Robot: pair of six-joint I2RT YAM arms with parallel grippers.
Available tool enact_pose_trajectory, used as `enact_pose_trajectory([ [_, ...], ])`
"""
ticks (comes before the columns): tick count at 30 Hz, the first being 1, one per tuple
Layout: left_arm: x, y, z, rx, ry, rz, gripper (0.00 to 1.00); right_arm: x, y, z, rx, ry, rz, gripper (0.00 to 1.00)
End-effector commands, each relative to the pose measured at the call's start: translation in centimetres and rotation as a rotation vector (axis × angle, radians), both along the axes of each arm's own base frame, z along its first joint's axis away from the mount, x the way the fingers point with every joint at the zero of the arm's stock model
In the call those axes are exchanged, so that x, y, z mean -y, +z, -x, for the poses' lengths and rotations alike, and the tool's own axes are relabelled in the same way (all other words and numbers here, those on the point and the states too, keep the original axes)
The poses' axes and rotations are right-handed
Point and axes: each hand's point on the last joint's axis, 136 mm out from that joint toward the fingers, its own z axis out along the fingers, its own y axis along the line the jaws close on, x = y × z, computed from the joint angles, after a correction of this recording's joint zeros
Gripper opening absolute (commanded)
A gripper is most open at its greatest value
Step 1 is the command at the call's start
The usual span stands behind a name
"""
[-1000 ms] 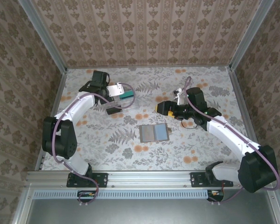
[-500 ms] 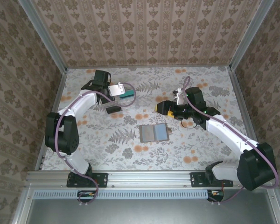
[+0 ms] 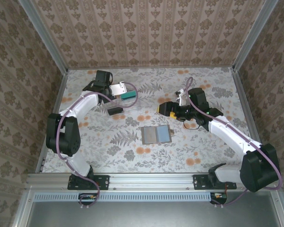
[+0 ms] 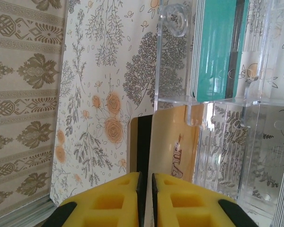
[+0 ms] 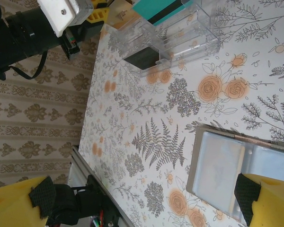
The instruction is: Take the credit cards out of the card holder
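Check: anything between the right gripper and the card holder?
Nothing visible. The right gripper, jaws open, is just beyond the open card holder, with bare floral table between them. The clear tray sits off to the far left, out of that path.

Left arm (image 3: 80,105), right arm (image 3: 229,135): white shells, black joints, purple cables (image 3: 60,137). Fingers (image 4: 116,201) were yellow. White wrist plate (image 5: 57,15) had screw.
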Motion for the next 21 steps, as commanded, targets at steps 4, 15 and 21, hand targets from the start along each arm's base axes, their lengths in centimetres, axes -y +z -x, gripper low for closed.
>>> enact_pose_trajectory([
  [4, -0.5, -0.8, -0.4, -0.001, 0.024, -0.012, 0.18, -0.4, 1.5, -0.6, 0.028, 0.017, -0.034, 1.0],
  [15, -1.5, -0.2, -1.4, 0.041, 0.076, -0.017, 0.29, -0.5, 1.5, -0.5, 0.024, 0.017, -0.037, 1.0],
  [21, -1.8, 0.6, -1.2, 0.048, 0.09, 0.008, 0.29, -0.4, 1.6, -0.4, 0.025, 0.017, -0.04, 1.0],
])
